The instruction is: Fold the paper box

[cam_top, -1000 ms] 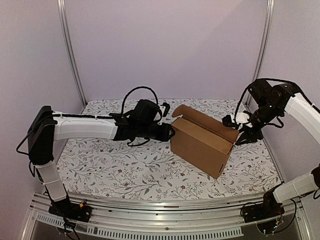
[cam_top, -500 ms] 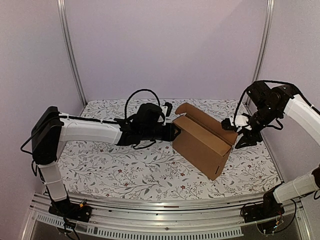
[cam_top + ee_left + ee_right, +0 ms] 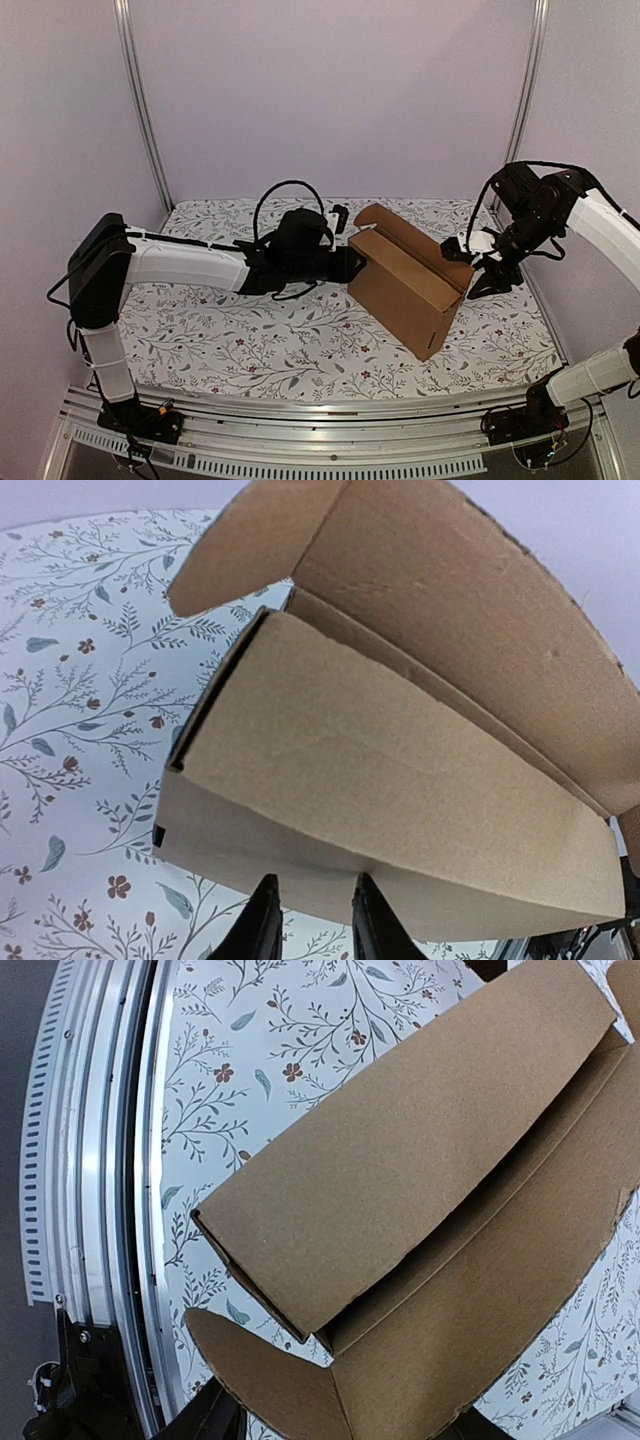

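Note:
The paper box (image 3: 405, 290) is plain brown cardboard, partly folded, standing on the floral table right of centre with its lid flap (image 3: 420, 238) raised at the back. My left gripper (image 3: 350, 263) is at the box's left end. In the left wrist view its fingertips (image 3: 265, 905) are narrowly apart, with nothing between them, and touch the box's front wall (image 3: 400, 780). My right gripper (image 3: 488, 277) is at the box's right end. In the right wrist view its fingers (image 3: 215, 1415) are wide apart on either side of a rounded side flap (image 3: 280, 1380).
The floral tablecloth (image 3: 250, 340) covers the table. A metal rail (image 3: 300, 420) runs along the near edge and also shows in the right wrist view (image 3: 100, 1160). Upright posts (image 3: 140, 100) and purple walls close off the back and sides.
The left arm has reached further right, and the box has slid and turned slightly to the right. The right gripper has shifted a little at the box's right end.

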